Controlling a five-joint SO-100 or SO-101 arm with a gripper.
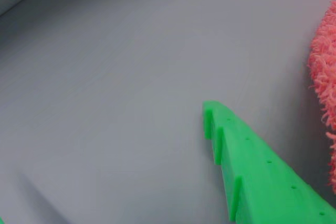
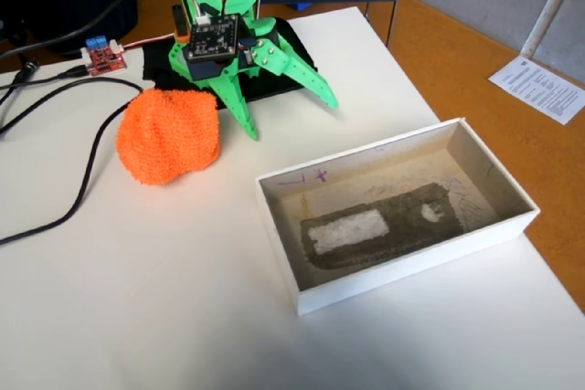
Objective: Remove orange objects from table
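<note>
Fixed view: green hand (image 2: 292, 121) is spread wide, two fingers splayed down toward the white desk (image 2: 137, 299), nothing held. Orange knitted lump (image 2: 169, 134) sits on the desk just left of the left finger (image 2: 239, 111); contact between them cannot be told. White shallow box (image 2: 402, 276), stained bottom, lies to the right, apart from both. Small red circuit board (image 2: 103, 58) and black cables (image 2: 73, 198) at the desk's far left. Wrist view: one green finger (image 1: 262, 171) over bare desk, lump's fuzzy edge (image 1: 324, 72) at right border.
</note>
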